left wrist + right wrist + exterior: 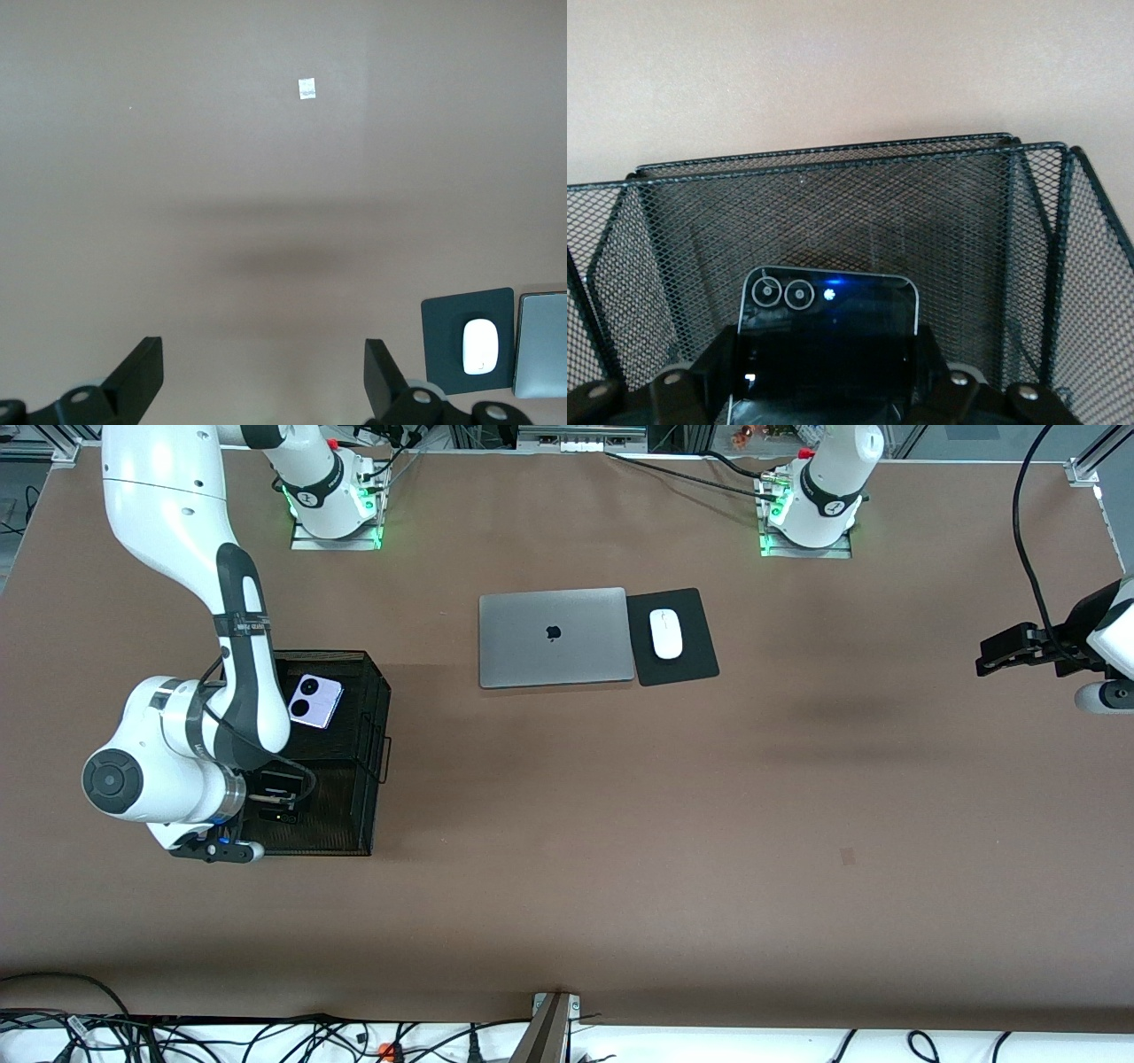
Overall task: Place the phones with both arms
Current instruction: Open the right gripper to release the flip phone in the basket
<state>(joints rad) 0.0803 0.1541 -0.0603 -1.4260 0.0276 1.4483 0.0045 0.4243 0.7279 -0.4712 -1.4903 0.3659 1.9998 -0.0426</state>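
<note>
My right gripper point(282, 802) reaches down into a black mesh basket point(376, 717) at the right arm's end of the table. It is shut on the small black square phone point(828, 328), one finger on each side edge, low inside the basket point(833, 155). The lilac square phone point(312, 701) with two black circles lies in the same basket, farther from the front camera. The long slim black phone is not in view. My left gripper point(982, 662) waits open and empty above bare table at the left arm's end; its wrist view shows the two fingers wide apart point(264, 354).
A closed silver laptop point(554, 638) lies mid-table near the bases, with a white mouse point(666, 633) on a black pad point(687, 664) beside it. Both show in the left wrist view, mouse point(479, 346) and laptop point(542, 345). A small tag point(306, 88) lies on the brown table.
</note>
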